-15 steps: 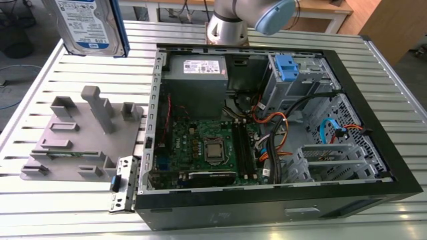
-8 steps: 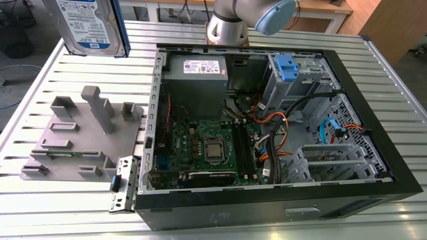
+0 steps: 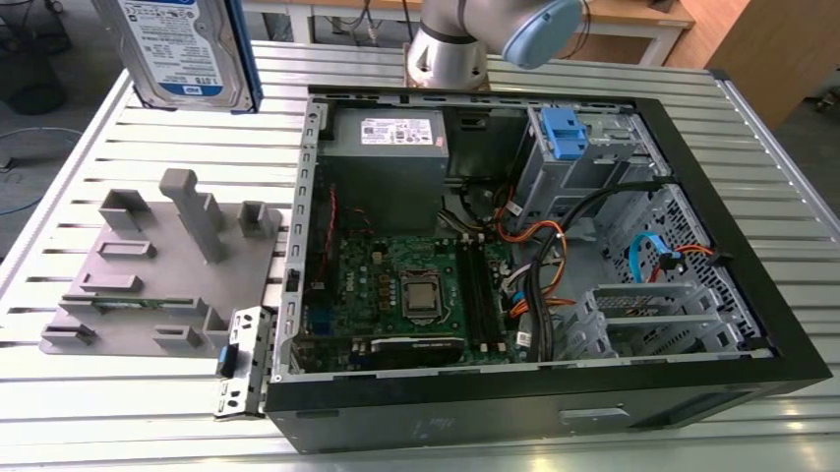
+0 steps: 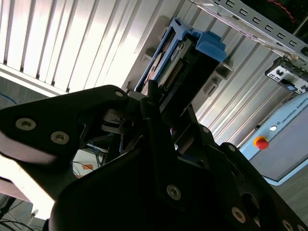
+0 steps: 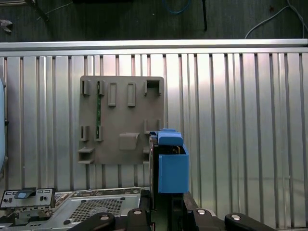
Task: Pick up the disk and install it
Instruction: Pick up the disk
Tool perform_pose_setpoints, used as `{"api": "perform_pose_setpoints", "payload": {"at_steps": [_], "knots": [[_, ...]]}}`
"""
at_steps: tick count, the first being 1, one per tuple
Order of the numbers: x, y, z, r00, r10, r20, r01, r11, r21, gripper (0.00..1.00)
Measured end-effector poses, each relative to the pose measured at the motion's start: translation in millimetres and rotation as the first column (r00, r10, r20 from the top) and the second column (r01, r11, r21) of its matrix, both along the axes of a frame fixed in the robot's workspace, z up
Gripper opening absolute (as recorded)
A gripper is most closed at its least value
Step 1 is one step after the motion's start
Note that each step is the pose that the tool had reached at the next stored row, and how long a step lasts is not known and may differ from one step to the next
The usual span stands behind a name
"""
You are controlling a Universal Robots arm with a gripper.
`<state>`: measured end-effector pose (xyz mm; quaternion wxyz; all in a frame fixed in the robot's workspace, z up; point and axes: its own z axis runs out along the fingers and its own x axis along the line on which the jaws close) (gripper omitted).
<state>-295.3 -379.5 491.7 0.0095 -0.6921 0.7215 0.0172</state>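
Observation:
The disk (image 3: pixel 184 49), a silver drive with a white-and-blue label in a blue bracket, hangs high above the table at the exterior view's upper left, standing on edge. In both wrist views my gripper (image 5: pixel 168 204) is shut on it. The first wrist view looks along the disk's blue bracket end (image 5: pixel 172 166), which pokes out past the black fingers (image 5: pixel 139 214). The second wrist view has the disk (image 4: pixel 185 57) reaching away from the gripper (image 4: pixel 161 98) toward the slatted table.
A grey holder plate (image 3: pixel 157 265) with upright slots lies below the disk, beside the open computer case (image 3: pixel 525 246). A bare blue clip (image 3: pixel 562 133) sits in the case's drive cage. The arm's base (image 3: pixel 453 44) stands behind the case.

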Motion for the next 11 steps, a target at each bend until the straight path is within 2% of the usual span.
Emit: {"api": "perform_pose_setpoints", "payload": {"at_steps": [11], "knots": [[3.0, 0.0, 0.0, 1.0, 0.0, 0.0, 0.0, 1.0, 0.0, 0.35]]}}
